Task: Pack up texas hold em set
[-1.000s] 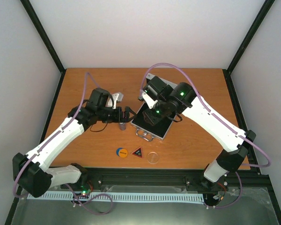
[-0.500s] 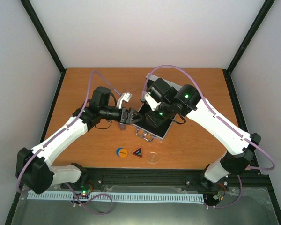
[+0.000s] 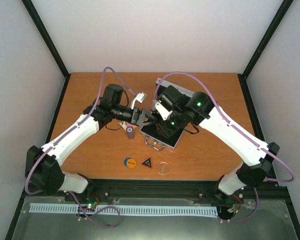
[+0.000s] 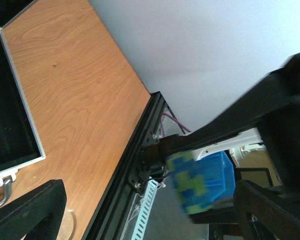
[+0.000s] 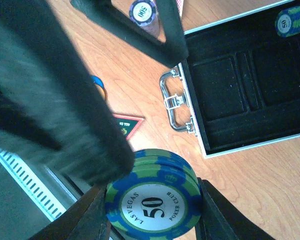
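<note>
Close to the near edge of the table (image 3: 102, 155), toward the middle: an orange disc (image 3: 130, 162), a black and red triangle (image 3: 147, 162) and a clear disc (image 3: 163, 168). In a row from left to right, near each other, not touching.

A little farther in: a small stack of purple chips (image 3: 130, 131), standing on the wood just beside the left side of the case.

Then, around the middle of the table: the silver case (image 5: 225, 90), lying open and turned at a slant. Black inside, with its metal handle (image 3: 155, 143) facing the near edge. A stack of blue and green chips (image 5: 291, 21) lying in a pocket on the side away from the handle. From above, much of the case hidden under the right arm.

Up over the left part of the case: both grippers, tip to tip. Right gripper (image 5: 153, 210) squeezed shut on a stack of blue and green chips (image 5: 152, 175), top one marked 50. Left gripper (image 3: 145, 118) with jaws spread wide, holding nothing, reaching in by the same stack. Cannot tell if touching it. Big dark blurry fingers (image 5: 65, 100) of the left gripper blocking much of the right wrist view.
</note>
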You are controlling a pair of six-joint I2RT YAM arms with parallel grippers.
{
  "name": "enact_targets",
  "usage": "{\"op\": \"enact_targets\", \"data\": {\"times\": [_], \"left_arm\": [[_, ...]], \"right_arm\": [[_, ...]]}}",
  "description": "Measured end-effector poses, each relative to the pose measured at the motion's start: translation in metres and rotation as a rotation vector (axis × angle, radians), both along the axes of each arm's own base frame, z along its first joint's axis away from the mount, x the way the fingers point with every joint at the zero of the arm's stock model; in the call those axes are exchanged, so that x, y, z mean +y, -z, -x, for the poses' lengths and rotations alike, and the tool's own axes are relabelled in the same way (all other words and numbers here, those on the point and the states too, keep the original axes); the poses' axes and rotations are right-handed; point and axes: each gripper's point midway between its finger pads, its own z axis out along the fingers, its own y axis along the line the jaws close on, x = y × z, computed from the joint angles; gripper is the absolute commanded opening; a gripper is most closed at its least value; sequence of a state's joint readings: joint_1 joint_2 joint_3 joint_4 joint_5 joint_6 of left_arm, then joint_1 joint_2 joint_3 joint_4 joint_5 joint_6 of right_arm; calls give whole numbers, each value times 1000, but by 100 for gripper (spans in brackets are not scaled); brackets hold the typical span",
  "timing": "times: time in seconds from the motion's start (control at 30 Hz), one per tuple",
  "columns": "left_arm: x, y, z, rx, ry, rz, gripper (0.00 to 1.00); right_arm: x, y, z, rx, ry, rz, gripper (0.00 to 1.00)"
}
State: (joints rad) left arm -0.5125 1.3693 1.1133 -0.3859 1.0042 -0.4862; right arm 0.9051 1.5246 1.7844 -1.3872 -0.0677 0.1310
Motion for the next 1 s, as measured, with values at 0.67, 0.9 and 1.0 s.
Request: {"op": "enact_targets", "data": {"times": [0.67,0.9,1.0], "left_arm": [[-5,-19,23,66,180,69,89],[-9,-14,17,116,196,64,89],[-11,-7,14,141,194,56,89]], "right_arm": [[-3,3,2,-1,-7,9,3],[-4,1,3,-5,-10,7,3],[-3,1,4,-7,-14,6,3]]}}
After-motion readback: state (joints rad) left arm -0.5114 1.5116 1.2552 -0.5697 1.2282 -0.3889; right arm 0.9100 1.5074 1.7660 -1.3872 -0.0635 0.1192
